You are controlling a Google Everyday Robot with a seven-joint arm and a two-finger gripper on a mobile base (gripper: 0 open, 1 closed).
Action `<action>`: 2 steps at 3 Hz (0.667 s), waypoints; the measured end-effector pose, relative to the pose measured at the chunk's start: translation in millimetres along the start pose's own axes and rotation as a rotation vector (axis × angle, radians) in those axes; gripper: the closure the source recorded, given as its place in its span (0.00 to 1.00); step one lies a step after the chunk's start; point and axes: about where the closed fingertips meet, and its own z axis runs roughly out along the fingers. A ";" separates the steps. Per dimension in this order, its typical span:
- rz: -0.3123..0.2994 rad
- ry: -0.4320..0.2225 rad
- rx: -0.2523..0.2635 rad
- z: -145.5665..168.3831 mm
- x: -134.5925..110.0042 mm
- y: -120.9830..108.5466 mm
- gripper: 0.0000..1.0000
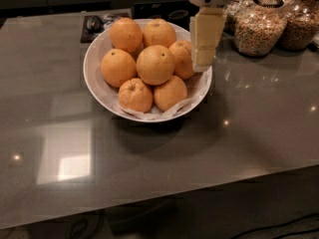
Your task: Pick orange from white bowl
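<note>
The white bowl (92,69) stands on the grey table, lined with crinkled white paper and holding several oranges. The orange (155,64), the largest and roundest, lies on top in the middle of the pile, with a tiny dark dot on its peel. A smaller orange with a puckered stem end (135,94) lies at the front. My gripper (202,66) hangs down from the top right, cream-coloured, over the bowl's right rim. It is just right of the orange and in front of the right-hand orange (182,59). It holds nothing that I can see.
Three clear glass cereal jars (256,30) (299,26) stand at the back right, behind the gripper. A dark tray with a small dark object (94,23) lies behind the bowl. The table's front edge (199,188) runs across the bottom.
</note>
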 end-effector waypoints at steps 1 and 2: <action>-0.069 -0.008 -0.056 37.2 -32.2 -11.4 0.00; -0.076 -0.009 -0.042 36.3 -33.0 -9.5 0.00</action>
